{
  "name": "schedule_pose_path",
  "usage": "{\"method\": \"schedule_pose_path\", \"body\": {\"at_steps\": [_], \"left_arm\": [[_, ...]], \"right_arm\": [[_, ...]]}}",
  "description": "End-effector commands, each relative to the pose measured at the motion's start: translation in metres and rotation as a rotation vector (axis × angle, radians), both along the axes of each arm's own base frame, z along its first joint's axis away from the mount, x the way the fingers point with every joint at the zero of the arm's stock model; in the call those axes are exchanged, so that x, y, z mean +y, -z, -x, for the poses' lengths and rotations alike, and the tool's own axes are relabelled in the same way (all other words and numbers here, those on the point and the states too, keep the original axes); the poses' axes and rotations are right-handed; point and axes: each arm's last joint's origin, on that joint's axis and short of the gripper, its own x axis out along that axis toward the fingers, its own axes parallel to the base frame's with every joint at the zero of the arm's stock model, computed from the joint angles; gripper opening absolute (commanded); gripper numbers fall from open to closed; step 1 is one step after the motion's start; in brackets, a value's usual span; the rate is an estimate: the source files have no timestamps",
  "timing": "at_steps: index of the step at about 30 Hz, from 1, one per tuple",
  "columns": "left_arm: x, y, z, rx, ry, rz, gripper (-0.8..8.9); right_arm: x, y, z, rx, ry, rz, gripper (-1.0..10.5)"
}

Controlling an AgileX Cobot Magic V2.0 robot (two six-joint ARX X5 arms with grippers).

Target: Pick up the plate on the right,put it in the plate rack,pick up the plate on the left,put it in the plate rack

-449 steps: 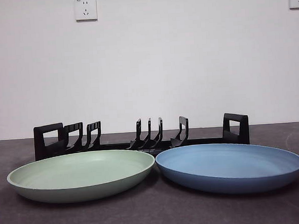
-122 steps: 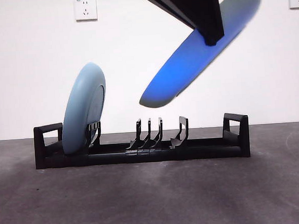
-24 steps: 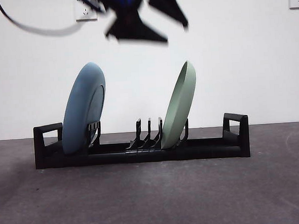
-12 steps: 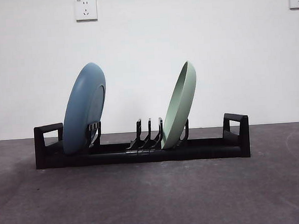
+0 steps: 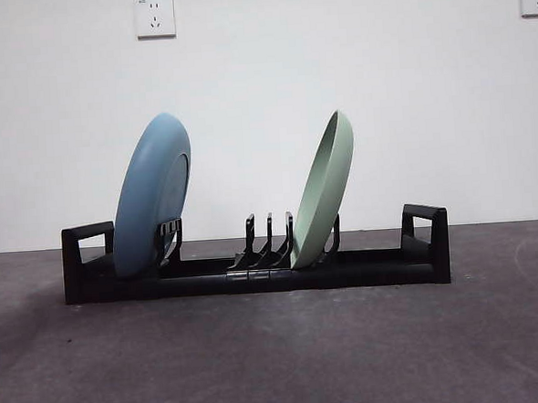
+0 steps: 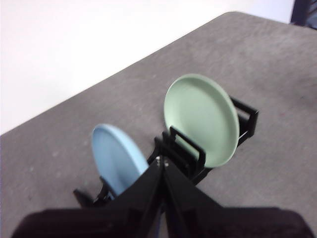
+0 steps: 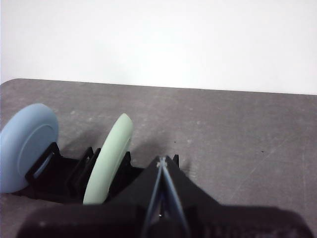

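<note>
Nothing shifted in that last half second, as far as I saw: blue plate [image 5: 152, 198] and green plate [image 5: 322, 191] stood tilted in the plate rack [image 5: 254, 257], apart. My left gripper [image 6: 161, 163] and right gripper [image 7: 161, 163] hung above it, jaws pressed closed and empty, plates beyond their fingertips

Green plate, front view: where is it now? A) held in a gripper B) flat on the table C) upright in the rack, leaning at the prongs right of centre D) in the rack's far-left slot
C: the green plate stands on edge in the rack, tilted against the prongs right of centre, while the blue plate has the left slot.
</note>
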Motion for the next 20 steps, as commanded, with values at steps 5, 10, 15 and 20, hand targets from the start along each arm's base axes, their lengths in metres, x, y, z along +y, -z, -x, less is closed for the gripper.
{"method": "schedule_pose_path", "body": {"at_steps": [5,10,15,20], "left_arm": [[0.019,0.059,0.018,-0.004,-0.070,0.043,-0.08],[0.028,0.104,0.032,-0.002,-0.148,0.086,-0.08],[0.033,0.114,0.041,-0.018,-0.188,0.126,-0.07],[0.034,0.117,0.042,0.008,-0.189,0.110,-0.04]], "right_arm": [[0.000,0.059,0.000,0.065,0.012,-0.035,-0.1],[-0.001,0.097,0.004,0.081,0.028,-0.090,-0.1],[-0.002,0.106,0.005,0.102,0.048,-0.104,-0.1],[0.000,0.109,0.001,0.151,0.078,-0.196,0.0]]}}
